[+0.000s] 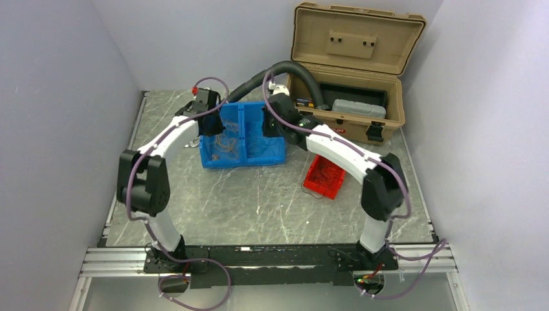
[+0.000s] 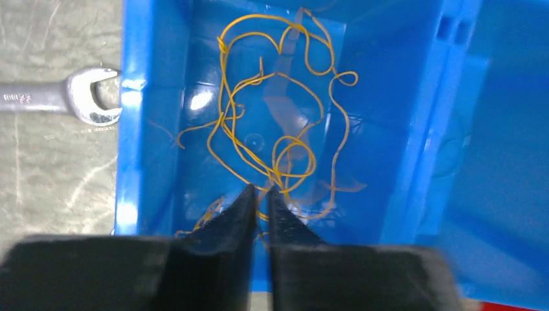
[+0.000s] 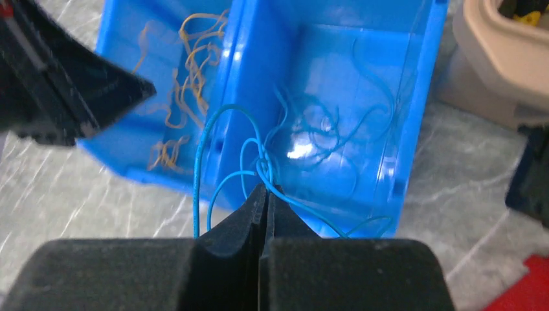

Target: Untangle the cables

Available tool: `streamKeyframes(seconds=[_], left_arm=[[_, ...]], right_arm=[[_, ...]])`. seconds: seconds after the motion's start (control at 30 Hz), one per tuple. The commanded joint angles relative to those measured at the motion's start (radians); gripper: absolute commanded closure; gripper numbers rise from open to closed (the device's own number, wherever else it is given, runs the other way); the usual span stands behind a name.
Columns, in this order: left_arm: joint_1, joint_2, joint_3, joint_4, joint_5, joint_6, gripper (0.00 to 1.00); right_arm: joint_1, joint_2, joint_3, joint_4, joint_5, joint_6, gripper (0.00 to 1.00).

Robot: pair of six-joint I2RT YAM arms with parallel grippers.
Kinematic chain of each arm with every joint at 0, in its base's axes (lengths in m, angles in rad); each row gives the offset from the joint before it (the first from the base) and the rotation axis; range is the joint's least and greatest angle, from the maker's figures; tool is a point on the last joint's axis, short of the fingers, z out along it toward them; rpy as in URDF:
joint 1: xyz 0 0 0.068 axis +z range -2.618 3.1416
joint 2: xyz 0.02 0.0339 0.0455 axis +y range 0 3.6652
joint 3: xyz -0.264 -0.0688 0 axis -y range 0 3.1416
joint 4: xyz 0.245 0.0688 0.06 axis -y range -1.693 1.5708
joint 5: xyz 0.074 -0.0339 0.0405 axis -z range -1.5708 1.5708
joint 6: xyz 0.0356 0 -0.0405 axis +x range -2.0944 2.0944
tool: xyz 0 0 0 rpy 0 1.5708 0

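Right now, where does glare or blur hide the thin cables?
Left wrist: one glare spot on the blue bin floor, yellow cables sharp. Right wrist: glare among the blue cables, those on the floor soft. Top external: both too small to trace.

Your counter (image 1: pixel 259 201): blue two-compartment bin (image 1: pixel 243 161) at middle, wrench (image 2: pixel 71 97) just beside its left wall. Red tray (image 1: pixel 309 178) near, right. Open tan case (image 1: pixel 353 39) behind; grey corrugated hose (image 1: pixel 285 67) arching toward it.
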Motion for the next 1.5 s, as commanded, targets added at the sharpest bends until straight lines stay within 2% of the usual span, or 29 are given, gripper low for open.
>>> streamKeyframes(seconds=[0.0, 0.03, 0.07, 0.13, 0.17, 0.23, 0.3, 0.37, 0.4, 0.43, 0.73, 1.03, 1.23, 1.37, 1.47], left_arm=[[-0.028, 0.033, 0.110, -0.071, -0.008, 0.064, 0.71], [-0.031, 0.014, 0.103, -0.068, -0.005, 0.073, 0.60], [-0.031, -0.016, 0.083, -0.054, -0.008, 0.078, 0.50], [-0.032, -0.083, 0.033, -0.004, -0.007, 0.092, 0.36], [-0.031, -0.112, 0.023, -0.002, -0.008, 0.098, 0.31], [-0.032, -0.155, 0.032, -0.035, -0.015, 0.111, 0.28], [-0.032, -0.200, 0.038, -0.077, -0.013, 0.122, 0.24], [-0.031, -0.263, 0.004, -0.075, 0.025, 0.133, 0.13], [-0.031, -0.304, -0.028, -0.054, 0.051, 0.141, 0.04], [-0.031, -0.345, -0.065, -0.036, 0.072, 0.141, 0.01], [-0.031, -0.766, -0.422, 0.108, 0.118, 0.101, 0.01], [-0.034, -1.042, -0.780, 0.236, 0.128, 0.030, 0.01], [-0.037, -1.207, -0.993, 0.337, 0.085, 0.060, 0.01], [-0.038, -1.267, -1.054, 0.319, 0.037, 0.078, 0.01], [-0.038, -1.282, -1.071, 0.318, 0.051, 0.089, 0.01]], right_arm=[[-0.038, 0.143, 0.142, 0.054, 0.026, -0.010, 1.00], [-0.044, 0.177, 0.169, 0.060, 0.021, -0.009, 0.97], [-0.049, 0.209, 0.201, 0.061, 0.011, -0.011, 0.86], [-0.057, 0.264, 0.274, 0.040, 0.004, -0.015, 0.50], [-0.059, 0.285, 0.316, 0.013, 0.009, -0.017, 0.39], [-0.060, 0.288, 0.361, -0.021, 0.010, -0.027, 0.35], [-0.059, 0.245, 0.339, -0.017, 0.000, -0.034, 0.30], [-0.060, 0.173, 0.269, -0.003, -0.020, -0.043, 0.13], [-0.059, 0.132, 0.228, 0.006, -0.027, -0.049, 0.03], [-0.058, 0.087, 0.183, 0.016, -0.034, -0.053, 0.01], [-0.087, -0.421, -0.309, 0.132, -0.070, -0.123, 0.00], [-0.133, -0.922, -0.840, 0.228, 0.072, -0.070, 0.00], [-0.136, -1.196, -1.076, 0.239, 0.225, 0.008, 0.00], [-0.136, -1.354, -1.197, 0.246, 0.269, -0.032, 0.00], [-0.136, -1.431, -1.237, 0.204, 0.296, -0.015, 0.00]])
